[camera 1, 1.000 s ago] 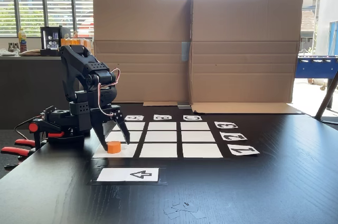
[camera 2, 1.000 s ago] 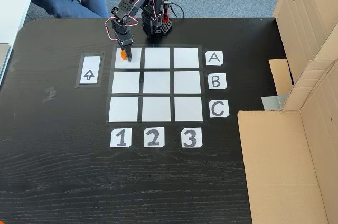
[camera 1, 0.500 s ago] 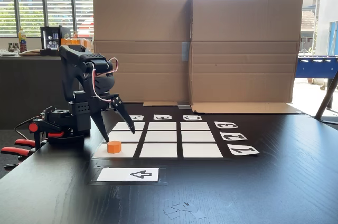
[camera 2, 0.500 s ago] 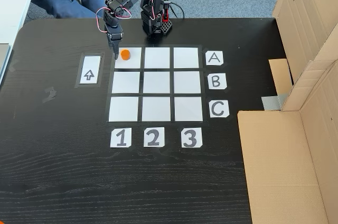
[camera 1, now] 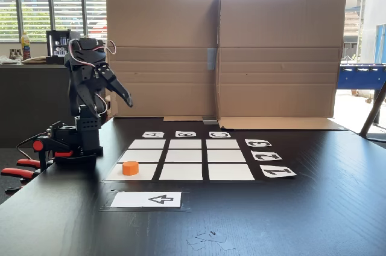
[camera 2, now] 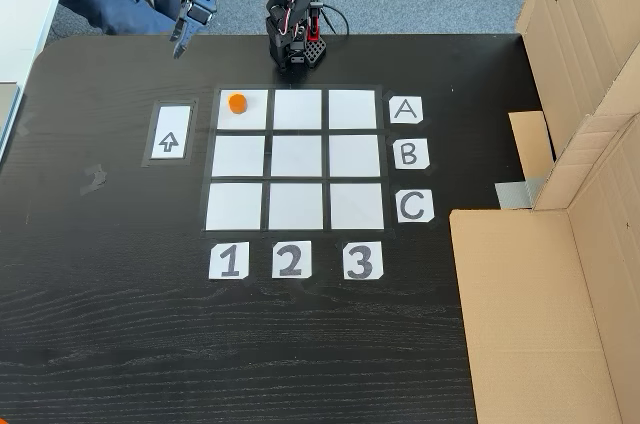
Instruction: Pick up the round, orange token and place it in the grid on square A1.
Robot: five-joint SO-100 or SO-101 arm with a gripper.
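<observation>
Token [camera 2: 236, 102] sits flat on square A1 [camera 2: 243, 115] of the grid [camera 2: 296, 159], low and well apart from the raised fingers [camera 2: 180, 43], which hold nothing, plainly part open.

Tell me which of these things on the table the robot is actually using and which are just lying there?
In use: orange token, paper grid, its corner square A1, gripper.
Lying about: arrow card, cardboard box, paper scraps.
</observation>
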